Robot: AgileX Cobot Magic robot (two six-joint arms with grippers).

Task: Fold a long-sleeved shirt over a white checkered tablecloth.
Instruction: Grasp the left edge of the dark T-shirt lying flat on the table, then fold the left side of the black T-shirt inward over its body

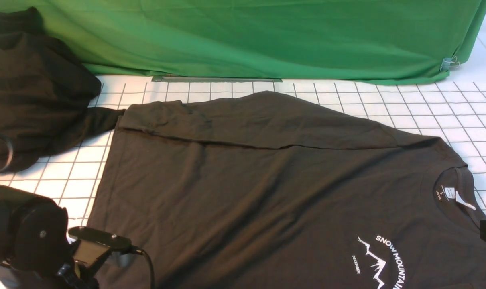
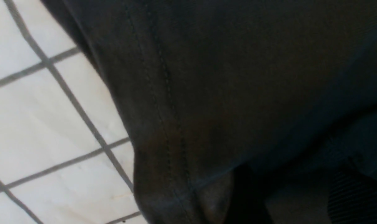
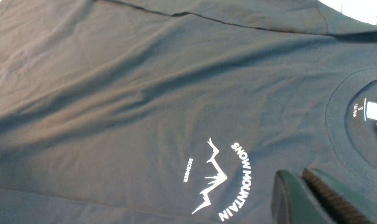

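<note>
Surface: one white checkered tablecloth (image 1: 427,108) with thin dark grid lines, spread under everything listed.

Item 1: one left end effector (image 2: 347,199), nearest, on the left arm (image 1: 26,237). Only one ribbed pad shows in the left wrist view. The jaws are spread partway; whether they are pinching cloth cannot be told. The shirt's stitched hem lies right against it, draped over the checks.

Item 2: one right end effector (image 3: 295,173), also near. Its jaws are pressed together with nothing between them, above the shirt's chest. Contact with the fabric cannot be told.

Item 3: one long-sleeved shirt (image 1: 247,192), dark brown-black, lying front up on the tablecloth.
- It reaches from the left end effector at its hem to the right end effector at its chest.
- One white mountain print (image 3: 218,180), reading SNOW MOUNTAIN and DECEMBER, sits just beside the right end effector.
- One round collar (image 3: 334,124) with one neck label (image 3: 373,113) lies just past that end effector.
- One long folded band (image 1: 247,116) lies over the body along the edge farthest from both end effectors.

Item 4: one black garment heap (image 1: 30,88), no print showing, beyond the left end effector. One dark strip (image 1: 100,122) runs between it and the folded band; which garment owns it cannot be told.

Item 5: one green fabric backdrop (image 1: 267,36), farthest from both end effectors. It carries one metal clip (image 1: 449,63), and one grey strip (image 1: 216,78) lies at its foot.
</note>
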